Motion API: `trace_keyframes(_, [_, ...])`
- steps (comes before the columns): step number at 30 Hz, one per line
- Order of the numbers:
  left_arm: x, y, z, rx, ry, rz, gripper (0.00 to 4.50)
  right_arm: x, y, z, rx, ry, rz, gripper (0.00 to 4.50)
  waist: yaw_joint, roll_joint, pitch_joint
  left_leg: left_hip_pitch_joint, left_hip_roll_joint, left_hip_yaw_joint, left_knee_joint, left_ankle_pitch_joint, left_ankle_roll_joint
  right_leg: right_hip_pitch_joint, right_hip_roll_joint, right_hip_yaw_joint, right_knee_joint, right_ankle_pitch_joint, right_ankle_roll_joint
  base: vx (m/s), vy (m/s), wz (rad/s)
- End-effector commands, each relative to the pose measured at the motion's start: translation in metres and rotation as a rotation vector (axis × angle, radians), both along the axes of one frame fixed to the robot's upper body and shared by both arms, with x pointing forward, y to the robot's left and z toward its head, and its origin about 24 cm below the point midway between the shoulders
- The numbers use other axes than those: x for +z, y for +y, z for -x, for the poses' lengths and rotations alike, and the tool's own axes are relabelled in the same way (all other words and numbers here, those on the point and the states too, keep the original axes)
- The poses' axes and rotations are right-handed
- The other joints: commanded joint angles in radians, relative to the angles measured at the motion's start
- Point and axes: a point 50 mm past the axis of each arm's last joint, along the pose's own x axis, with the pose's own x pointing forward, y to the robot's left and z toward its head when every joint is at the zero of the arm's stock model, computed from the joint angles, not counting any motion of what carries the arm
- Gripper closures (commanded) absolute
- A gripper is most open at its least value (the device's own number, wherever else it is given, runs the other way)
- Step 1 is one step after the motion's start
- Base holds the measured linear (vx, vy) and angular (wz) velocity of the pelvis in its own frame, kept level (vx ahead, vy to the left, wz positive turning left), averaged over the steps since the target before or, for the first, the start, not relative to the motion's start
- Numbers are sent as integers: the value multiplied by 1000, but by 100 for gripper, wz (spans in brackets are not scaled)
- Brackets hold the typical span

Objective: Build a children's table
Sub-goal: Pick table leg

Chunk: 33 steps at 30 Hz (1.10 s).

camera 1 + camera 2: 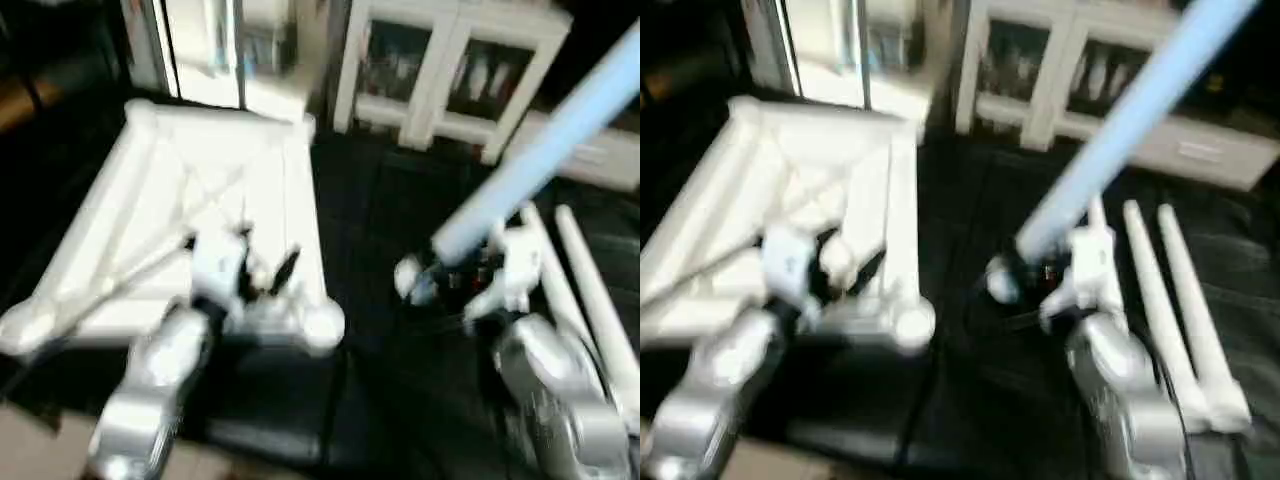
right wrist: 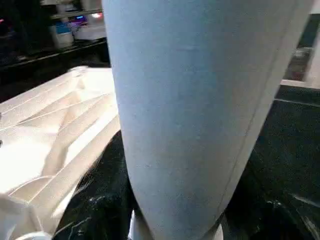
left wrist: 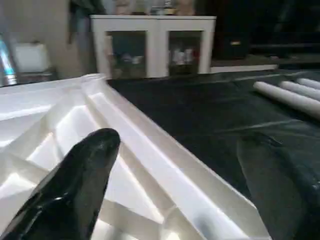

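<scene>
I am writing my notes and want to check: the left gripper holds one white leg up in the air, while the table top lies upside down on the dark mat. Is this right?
Not quite. The right gripper holds the raised white leg; the left eye view shows it. The left gripper hangs open over the table top, which does lie upside down on the dark mat.

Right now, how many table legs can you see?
4: one leg held raised in the right gripper, three loose legs lying side by side on the dark mat beside it.
</scene>
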Motion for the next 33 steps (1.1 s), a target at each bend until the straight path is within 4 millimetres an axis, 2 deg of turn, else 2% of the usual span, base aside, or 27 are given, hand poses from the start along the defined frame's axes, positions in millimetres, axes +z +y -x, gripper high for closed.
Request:
trace_keyframes(1, [3, -2, 0, -110, 14, -31, 16, 11, -6, -2, 32, -26, 14, 262, 7, -13, -42, 25, 41, 4, -63, 495, 128, 39, -88, 47, -67, 374, -67, 0, 0, 0])
trace_keyframes(2, [2, 0, -1, -139, 21, -59, 16, 13, -7, -3, 50, -30, 15, 262, 19, -10, -34, 30, 55, 13, -98, 117, 45, 53, -89, 47, -86, 202, -73, 0, 0, 0])
trace_keyframes(3, [2, 3, -1, -165, 26, -82, 16, 15, -7, -4, 71, -35, 13, 262, 16, -8, -32, 33, 61, 14, -107, 51, 21, 51, -86, 45, -89, 157, -88, -93, -13, -5])
trace_keyframes(4, [2, 4, -1, -193, 34, -93, 16, 16, -7, -5, 89, -37, 11, 262, 11, 2, -29, 42, 72, 15, -120, -47, -11, 43, -83, 40, -93, 94, -119, -51, -7, -2])
trace_keyframes(5, [3, 7, -2, -221, 41, -114, 16, 18, -6, -5, 123, -40, 11, 262, 8, 2, -25, 45, 76, 16, -125, -85, -19, 38, -80, 37, -95, 69, -128, -92, -6, -5])
trace_keyframes(7, [3, 11, -4, -238, 46, -131, 16, 19, -5, -5, 155, -41, 15, 262, 2, -3, -14, 44, 77, 22, -139, -204, -41, 31, -79, 39, -105, -57, -142, -106, 11, -5])
trace_keyframes(8, [1, 19, -8, -297, 80, -164, 16, 21, -3, -5, 230, -33, 20, 262, 1, -7, -8, 52, 74, 27, -140, -301, -50, 19, -85, 45, -121, -214, -137, -83, 11, -3])
trace_keyframes(9, [-1, 22, -9, -317, 94, -177, 16, 21, -2, -5, 256, -30, 24, 262, 4, -4, -8, 57, 75, 29, -139, -321, -54, 14, -87, 47, -124, -254, -134, -70, 4, 3])
trace_keyframes(11, [-5, 28, -11, -364, 129, -219, 16, 21, -2, -6, 300, -18, 34, 262, 3, -12, -6, 54, 76, 32, -142, -327, -57, 12, -93, 49, -132, -314, -122, -60, 4, 1])
trace_keyframes(13, [-11, 39, -13, -428, 192, -263, 16, 19, -1, -7, 356, -6, 48, 262, 4, -9, -8, 53, 75, 33, -145, -322, -61, 9, -94, 48, -133, -343, -106, 0, 0, 0])
trace_keyframes(15, [-13, 43, -14, -461, 212, -308, 16, 20, -2, -7, 380, -2, 49, 262, 6, -5, -12, 47, 80, 32, -148, -285, -64, 11, -97, 47, -123, -254, -122, 0, 0, 0])
trace_keyframes(16, [-14, 46, -15, -479, 230, -330, 16, 20, -1, -7, 395, -1, 54, 262, 9, -6, -16, 52, 81, 36, -145, -266, -57, 9, -95, 46, -118, -198, -135, 0, 0, 0])
trace_keyframes(17, [-14, 48, -15, -480, 239, -342, 16, 20, -1, -6, 401, -1, 55, 262, 12, -2, -20, 51, 80, 39, -143, -234, -51, 11, -93, 46, -111, -124, -150, 0, 0, 0])
trace_keyframes(18, [-15, 50, -16, -486, 250, -353, 16, 21, -1, -7, 407, -1, 55, 262, 13, -4, -21, 49, 81, 40, -142, -213, -46, 14, -93, 45, -107, -85, -156, 0, 0, 0])
trace_keyframes(19, [-14, 52, -18, -507, 272, -361, 16, 23, 1, -6, 430, -4, 53, 262, 18, 11, -23, 51, 80, 40, -139, -188, -45, 14, -94, 45, -102, -44, -163, 0, 0, 0])
trace_keyframes(20, [-14, 52, -18, -509, 274, -362, 16, 23, 1, -6, 432, -4, 53, 262, 19, 3, -29, 51, 77, 45, -132, -134, -32, 17, -89, 44, -95, 46, -176, 0, 0, 0])
trace_keyframes(22, [-16, 54, -20, -549, 295, -369, 16, 23, 5, -7, 453, -7, 57, 262, 28, -2, -40, 45, 71, 52, -116, 17, 4, 23, -84, 41, -75, 262, -206, 0, 0, 0])
trace_keyframes(23, [-18, 54, -21, -547, 299, -364, 16, 21, 6, -7, 460, -4, 46, 262, 28, 3, -37, 41, 69, 55, -115, 34, 18, 23, -83, 40, -74, 293, -214, 0, 0, 0])
trace_keyframes(25, [-23, 55, -20, -559, 313, -368, 16, 18, 7, -5, 469, 5, 43, 262, 29, 1, -36, 43, 73, 55, -117, 8, 20, 24, -86, 40, -77, 276, -222, 0, 0, 0])
trace_keyframes(26, [-24, 54, -19, -568, 317, -379, 16, 16, 6, -5, 471, 15, 45, 262, 30, -11, -34, 43, 78, 57, -121, -27, 23, 26, -90, 40, -81, 215, -227, 0, 0, 0])
trace_keyframes(27, [-24, 51, -18, -589, 323, -384, 16, 16, 5, -4, 473, 23, 54, 262, 27, -29, -31, 43, 80, 59, -121, -33, 25, 26, -90, 40, -84, 189, -227, 0, 0, 0])
trace_keyframes(28, [-24, 50, -17, -602, 327, -386, 40, 16, 4, -4, 474, 27, 59, 262, 33, -15, -28, 45, 83, 57, -125, -54, 18, 24, -95, 40, -86, 130, -224, 0, 0, 0])
trace_keyframes(29, [-23, 47, -17, -614, 325, -380, 50, 18, 3, -3, 482, 31, 49, 262, 32, -14, -27, 47, 84, 58, -126, -68, 13, 20, -95, 40, -88, 108, -223, 0, 0, 0])
trace_keyframes(30, [-20, 44, -18, -624, 315, -385, 50, 20, 2, -2, 486, 30, 42, 262, 34, 3, -26, 51, 85, 56, -129, -99, -3, 17, -95, 41, -88, 74, -220, 0, 0, 0])
trace_keyframes(31, [-18, 40, -18, -655, 310, -406, 62, 23, 1, -3, 489, 19, 53, 262, 31, 11, -24, 52, 86, 56, -132, -136, -23, 15, -93, 41, -90, 49, -218, 0, 0, 0])
trace_keyframes(32, [-16, 39, -18, -669, 308, -415, 75, 25, 0, -4, 490, 14, 59, 262, 30, 3, -23, 54, 88, 59, -135, -164, -37, 15, -92, 41, -95, 34, -214, 0, 0, 0])
trace_keyframes(33, [-17, 35, -19, -677, 292, -433, 88, 25, -3, -4, 490, 9, 70, 262, 30, -7, -22, 52, 88, 60, -135, -173, -36, 16, -92, 42, -97, 23, -212, 0, 0, 0])
